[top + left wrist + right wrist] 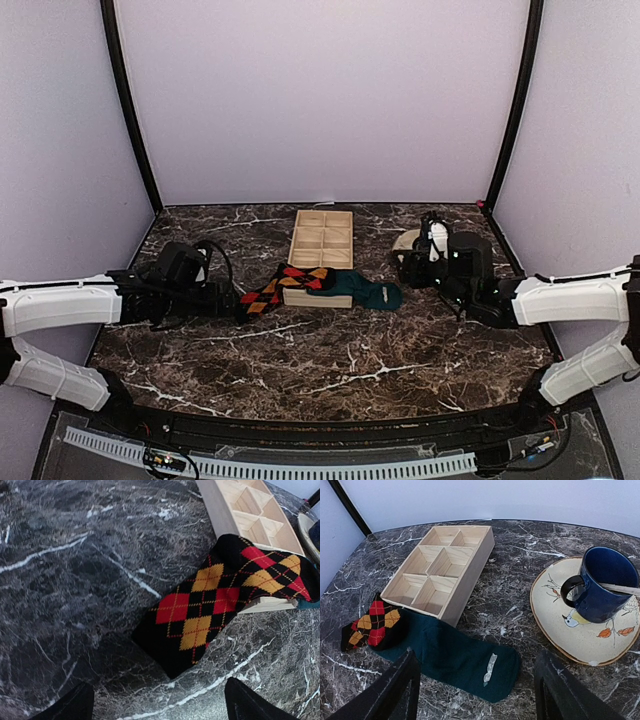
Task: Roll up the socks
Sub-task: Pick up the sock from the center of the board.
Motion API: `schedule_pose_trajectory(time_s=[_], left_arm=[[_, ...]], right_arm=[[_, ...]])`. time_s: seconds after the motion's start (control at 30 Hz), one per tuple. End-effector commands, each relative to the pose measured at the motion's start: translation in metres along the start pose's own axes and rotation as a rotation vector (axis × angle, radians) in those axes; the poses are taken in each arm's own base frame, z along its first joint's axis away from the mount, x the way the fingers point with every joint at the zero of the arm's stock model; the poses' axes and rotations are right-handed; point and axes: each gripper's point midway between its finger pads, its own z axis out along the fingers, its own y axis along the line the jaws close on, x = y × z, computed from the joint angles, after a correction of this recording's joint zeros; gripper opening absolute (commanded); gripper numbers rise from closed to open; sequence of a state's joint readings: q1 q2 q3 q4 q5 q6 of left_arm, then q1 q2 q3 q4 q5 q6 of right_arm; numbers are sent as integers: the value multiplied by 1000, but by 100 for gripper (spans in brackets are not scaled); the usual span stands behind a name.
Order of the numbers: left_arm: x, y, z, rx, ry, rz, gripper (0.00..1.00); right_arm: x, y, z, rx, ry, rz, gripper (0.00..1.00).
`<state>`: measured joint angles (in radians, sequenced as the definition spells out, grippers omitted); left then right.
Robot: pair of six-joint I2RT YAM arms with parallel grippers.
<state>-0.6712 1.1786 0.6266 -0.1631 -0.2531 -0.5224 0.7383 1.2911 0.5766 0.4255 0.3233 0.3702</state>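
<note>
Both unrolled: the argyle sock point(278, 287) lies flat, draped across the tray's point(322, 238) near end and overlapping the teal sock point(366, 291), also draped there, its right part on the counter point(330, 362).

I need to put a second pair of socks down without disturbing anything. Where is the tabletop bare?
Widest bare marble: the near half of the table, in front of the argyle sock and teal sock. Also bare: the back-left corner beside the wooden tray, and a strip between tray and plate. Crowded: the tray's near edge, where both socks overlap.
</note>
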Motion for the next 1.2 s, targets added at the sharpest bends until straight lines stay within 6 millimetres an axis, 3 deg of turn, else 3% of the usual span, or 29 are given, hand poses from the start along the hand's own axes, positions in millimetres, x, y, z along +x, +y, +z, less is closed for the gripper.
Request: schedule_pose_trajectory(time_s=[0.0,0.33,0.87,1.0,1.17], left_arm=[[10,-7,3,8,87,-145,91],[17,-10,24,-35,147,-285,84],[24,-6,58,-99,232,-456,80],[24,5,67,-123,255,-504,71],[30,14,71,-158,293,-529,69]], right_arm=[[-1,7,1,29,14,27,71],[13,24,5,1,72,15,71],[10,39,3,-44,69,5,70],[8,43,2,-54,67,4,70],[0,48,0,-70,51,4,69]])
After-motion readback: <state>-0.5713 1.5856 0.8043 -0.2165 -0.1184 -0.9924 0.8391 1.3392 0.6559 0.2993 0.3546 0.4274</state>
